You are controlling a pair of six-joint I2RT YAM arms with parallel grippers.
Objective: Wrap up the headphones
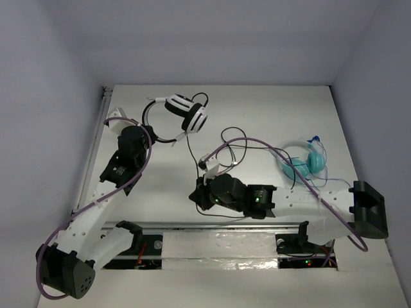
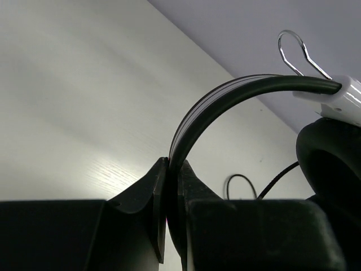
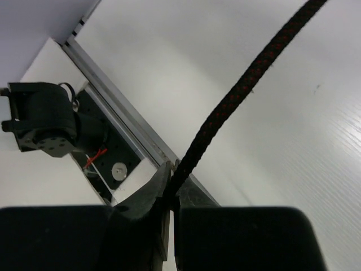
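The black-and-white headphones (image 1: pixel 188 113) are held up over the table, earcups together. Their thin black headband (image 1: pixel 147 113) arcs to the left. My left gripper (image 1: pixel 146 136) is shut on that headband; in the left wrist view the band (image 2: pixel 225 99) rises from between the closed fingers (image 2: pixel 172 164) to a white slider and a black earcup (image 2: pixel 333 152). The long black cable (image 1: pixel 191 149) runs from the earcups toward the table's middle. My right gripper (image 1: pixel 200 191) is shut on it; in the right wrist view the braided cable (image 3: pixel 242 90) leaves the closed fingers (image 3: pixel 172 169) up to the right.
Teal headphones (image 1: pixel 302 163) with a thin cable lie at the right, beside my right arm. More loops of black cable (image 1: pixel 241 147) lie between the two headsets. A metal rail (image 1: pixel 212 226) and the arm bases run along the near edge. Walls close in the table's sides.
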